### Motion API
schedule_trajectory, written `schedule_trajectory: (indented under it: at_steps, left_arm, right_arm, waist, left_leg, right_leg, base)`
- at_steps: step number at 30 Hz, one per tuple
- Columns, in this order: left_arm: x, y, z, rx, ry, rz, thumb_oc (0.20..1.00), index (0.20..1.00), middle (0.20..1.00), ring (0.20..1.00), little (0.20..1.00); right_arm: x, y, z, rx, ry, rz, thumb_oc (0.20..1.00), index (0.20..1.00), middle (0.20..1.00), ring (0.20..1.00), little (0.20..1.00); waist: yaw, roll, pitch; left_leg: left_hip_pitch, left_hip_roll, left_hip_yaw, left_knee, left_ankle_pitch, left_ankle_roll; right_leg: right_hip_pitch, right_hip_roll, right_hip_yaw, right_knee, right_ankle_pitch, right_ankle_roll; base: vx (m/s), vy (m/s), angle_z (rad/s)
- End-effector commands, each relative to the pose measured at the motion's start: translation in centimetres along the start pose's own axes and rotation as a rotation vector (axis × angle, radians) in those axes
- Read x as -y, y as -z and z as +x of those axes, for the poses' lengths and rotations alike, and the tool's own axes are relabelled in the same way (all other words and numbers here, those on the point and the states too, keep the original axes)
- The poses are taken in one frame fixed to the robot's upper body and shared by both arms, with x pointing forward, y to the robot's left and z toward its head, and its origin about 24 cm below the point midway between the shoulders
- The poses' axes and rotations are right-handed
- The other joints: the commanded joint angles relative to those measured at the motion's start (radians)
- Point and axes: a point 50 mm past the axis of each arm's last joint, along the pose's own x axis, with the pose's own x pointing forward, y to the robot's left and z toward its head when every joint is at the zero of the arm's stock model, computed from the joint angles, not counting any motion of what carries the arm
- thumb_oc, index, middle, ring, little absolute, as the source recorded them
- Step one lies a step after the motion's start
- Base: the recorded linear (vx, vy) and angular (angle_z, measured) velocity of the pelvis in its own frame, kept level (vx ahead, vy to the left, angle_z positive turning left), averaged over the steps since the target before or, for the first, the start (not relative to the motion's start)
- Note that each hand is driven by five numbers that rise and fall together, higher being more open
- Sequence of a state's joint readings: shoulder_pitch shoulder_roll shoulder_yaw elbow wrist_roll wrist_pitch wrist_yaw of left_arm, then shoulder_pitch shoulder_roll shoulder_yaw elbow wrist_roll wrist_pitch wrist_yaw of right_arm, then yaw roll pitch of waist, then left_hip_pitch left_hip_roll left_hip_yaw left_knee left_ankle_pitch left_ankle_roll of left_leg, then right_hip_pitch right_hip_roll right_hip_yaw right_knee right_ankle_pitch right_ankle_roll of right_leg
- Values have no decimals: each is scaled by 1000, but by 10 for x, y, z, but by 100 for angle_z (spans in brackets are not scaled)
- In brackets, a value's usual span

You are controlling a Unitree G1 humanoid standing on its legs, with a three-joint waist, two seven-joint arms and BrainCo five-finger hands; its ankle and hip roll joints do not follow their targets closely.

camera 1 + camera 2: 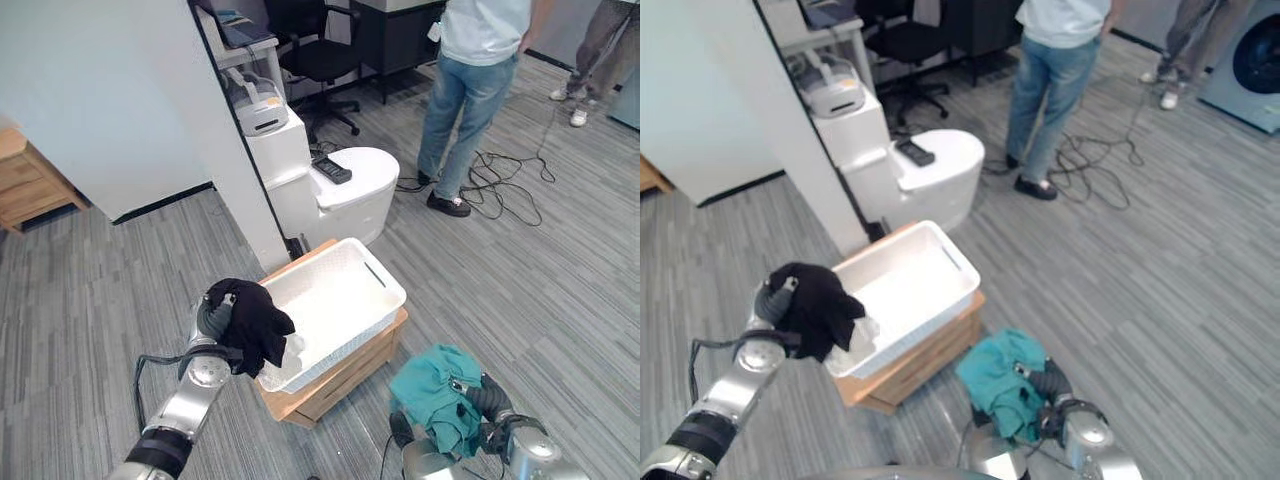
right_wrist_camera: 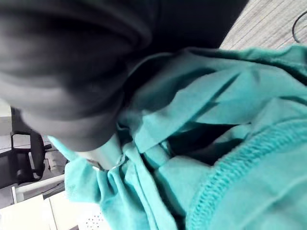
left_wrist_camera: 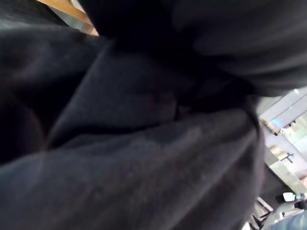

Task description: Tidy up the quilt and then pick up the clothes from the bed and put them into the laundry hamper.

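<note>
My left hand [image 1: 212,318] is shut on a bunched black garment [image 1: 255,325], which hangs over the near left corner of the white laundry hamper [image 1: 385,285]. The hamper rests on a low wooden crate [image 1: 340,385], and a whitish cloth lies in its near left end. The black cloth [image 3: 144,120] also covers the left wrist view. Lower right, my right hand [image 1: 490,400] is shut on a crumpled teal garment [image 1: 435,385], held above the floor to the right of the crate. Folds of the teal cloth [image 2: 216,143] show close up in the right wrist view.
A white partition wall [image 1: 230,150] and a white rounded unit [image 1: 350,185] with a remote on it stand behind the hamper. A person in jeans [image 1: 465,100] stands at the back right beside loose cables [image 1: 500,190]. A wooden cabinet [image 1: 25,180] is far left.
</note>
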State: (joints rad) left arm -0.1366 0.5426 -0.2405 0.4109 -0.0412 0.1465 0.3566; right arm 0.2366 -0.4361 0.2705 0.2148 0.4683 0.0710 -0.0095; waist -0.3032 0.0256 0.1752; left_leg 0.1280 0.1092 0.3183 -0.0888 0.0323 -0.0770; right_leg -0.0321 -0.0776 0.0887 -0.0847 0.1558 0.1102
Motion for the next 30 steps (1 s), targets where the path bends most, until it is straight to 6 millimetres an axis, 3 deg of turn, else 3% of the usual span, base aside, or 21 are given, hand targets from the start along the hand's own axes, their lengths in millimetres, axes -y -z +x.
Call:
schedule_trajectory:
  at_steps: [1, 4, 7, 12, 15, 17, 20, 21, 22, 23, 24, 25, 26, 28, 29, 30]
  left_arm:
    - [-30, -27, 24, 69, -162, 85, 1000, 1000, 1000, 1000, 1000]
    - [-36, -22, 30, 72, -173, 192, 1000, 1000, 1000, 1000, 1000]
    - [-41, -22, 33, 68, -194, 189, 1000, 1000, 1000, 1000, 1000]
    - [-61, -56, 43, 205, -272, 63, 1000, 1000, 1000, 1000, 1000]
    - [-74, -99, 39, 385, -334, -230, 1000, 1000, 1000, 1000, 1000]
    - [-75, -116, 32, 472, -342, -365, 1000, 1000, 1000, 1000, 1000]
    - [-68, -139, -1, 645, -305, -635, 1000, 1000, 1000, 1000, 1000]
    - [-61, -142, -25, 684, -261, -683, 1000, 1000, 1000, 1000, 1000]
    - [-60, -141, -28, 690, -257, -691, 1000, 1000, 1000, 1000, 1000]
    - [-58, -135, -46, 699, -211, -697, 1000, 1000, 1000, 1000, 1000]
    - [-58, -134, -47, 698, -210, -700, 1000, 1000, 1000, 1000, 1000]
    - [-55, -126, -58, 669, -160, -720, 1000, 1000, 1000, 1000, 1000]
    - [-55, -125, -60, 665, -158, -724, 1000, 1000, 1000, 1000, 1000]
    - [-52, -113, -67, 608, -141, -730, 1000, 1000, 1000, 1000, 1000]
    - [-48, -94, -70, 496, -150, -770, 1000, 1000, 1000, 1000, 1000]
    - [-47, -88, -70, 460, -157, -761, 1000, 1000, 1000, 1000, 1000]
  right_arm:
    - [-9, -34, 5, 139, -82, -73, 200, 200, 200, 200, 200]
    - [-8, -39, 5, 153, -91, -83, 200, 200, 200, 200, 200]
    - [-3, -43, 5, 163, -87, -85, 200, 200, 200, 200, 200]
    - [3, -51, 7, 187, -68, -85, 200, 200, 200, 200, 200]
    - [6, -47, 6, 196, -4, -19, 200, 200, 200, 200, 200]
    - [9, -44, 5, 216, 60, 12, 200, 200, 200, 200, 200]
    - [24, -55, -4, 363, 219, 28, 200, 200, 200, 200, 200]
    - [33, -70, -12, 447, 280, 25, 200, 200, 200, 200, 200]
    - [34, -74, -14, 472, 289, 19, 200, 200, 200, 200, 200]
    - [40, -97, -23, 577, 329, -11, 200, 200, 200, 200, 200]
    - [39, -97, -23, 580, 329, -13, 200, 200, 200, 200, 200]
    - [41, -122, -31, 682, 345, -53, 200, 200, 200, 200, 200]
    - [40, -126, -32, 698, 346, -67, 200, 200, 200, 200, 200]
    - [40, -154, -40, 803, 352, -118, 200, 200, 200, 200, 200]
    - [35, -188, -48, 913, 301, -153, 200, 200, 200, 200, 200]
    - [32, -196, -49, 933, 281, -168, 200, 200, 200, 200, 200]
  waist:
    - [-37, -21, 44]
    - [-56, -21, 58]
    - [-71, -18, 66]
    - [-86, -10, 95]
    - [-82, -11, 107]
    - [-79, -11, 105]
    - [-49, -20, 88]
    - [-22, -26, 72]
    - [-16, -27, 67]
    - [18, -35, 56]
    - [20, -36, 53]
    - [57, -42, 46]
    - [63, -44, 43]
    - [108, -54, 32]
    - [168, -70, 20]
    - [184, -74, 17]
  left_leg:
    - [-11, 30, 6, 23, -24, 21]
    - [-20, 28, 17, 27, -24, 18]
    - [-21, 27, 27, 26, -24, 14]
    - [-44, 22, 37, 32, -26, 13]
    - [-45, 24, 31, 37, -24, 12]
    - [-40, 24, 27, 34, -25, 13]
    - [-30, 24, -1, 39, -29, 18]
    - [-26, 22, -23, 43, -35, 21]
    - [-28, 23, -25, 43, -33, 20]
    - [-20, 18, -51, 46, -43, 23]
    - [-23, 19, -51, 45, -40, 23]
    - [-17, 13, -77, 44, -50, 25]
    - [-19, 12, -79, 42, -47, 25]
    - [-14, 5, -103, 34, -54, 27]
    - [-14, -1, -131, 27, -59, 28]
    - [-15, -2, -139, 25, -58, 27]
  right_leg:
    - [-18, -50, 39, 12, -39, 95]
    - [-31, -49, 54, 13, -35, 97]
    - [-40, -48, 66, 11, -33, 99]
    - [-67, -52, 79, 15, -34, 102]
    - [-60, -51, 67, 17, -39, 95]
    - [-50, -51, 62, 16, -43, 93]
    - [-23, -48, 43, 14, -49, 85]
    - [-5, -49, 30, 13, -55, 83]
    - [-7, -48, 29, 13, -53, 82]
    - [17, -54, 4, 10, -61, 80]
    - [14, -53, 4, 9, -59, 79]
    - [36, -58, -20, 3, -67, 78]
    - [34, -58, -22, 2, -64, 77]
    - [50, -63, -51, -3, -71, 79]
    - [62, -66, -81, -3, -74, 87]
    - [66, -67, -89, -3, -74, 89]
  base:
    - [-9, 4, -16]
    - [19, 3, -9]
    - [35, 28, -17]
    - [-47, 30, -13]
    - [-26, 0, -11]
    - [0, 0, 0]
    - [2, -9, 2]
    - [2, -24, 8]
    - [5, -21, 16]
    - [-10, -14, 22]
    - [-27, 8, 33]
    - [-42, 5, 36]
    - [-55, 14, 31]
    - [-88, -3, 47]
    - [-125, -8, 61]
    - [-115, -9, 48]
